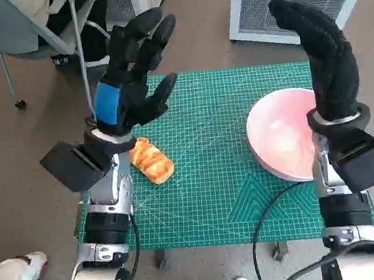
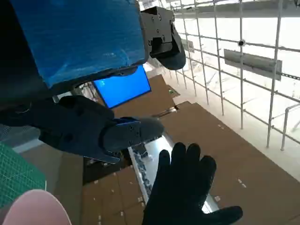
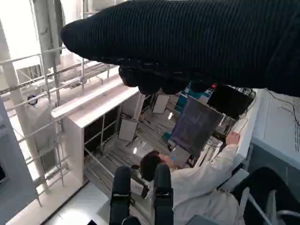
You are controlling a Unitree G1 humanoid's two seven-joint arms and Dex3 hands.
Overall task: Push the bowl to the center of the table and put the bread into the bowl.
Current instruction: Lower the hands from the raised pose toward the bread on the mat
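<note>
From the head camera I saw the left hand (image 1: 134, 85) raised above the green mat (image 1: 225, 169), fingers spread, holding nothing. The bread (image 1: 152, 160) lay on the mat's left side, beside my left forearm. The pink bowl (image 1: 282, 135) sat at the right edge, with the right hand (image 1: 324, 61) upright over it, fingers straight and empty.

The left wrist camera caught the bowl's rim (image 2: 33, 208) and the right glove (image 2: 185, 187), fingers apart.

The right wrist camera showed the glove (image 3: 197, 42) and a seated person (image 3: 197, 183).
</note>
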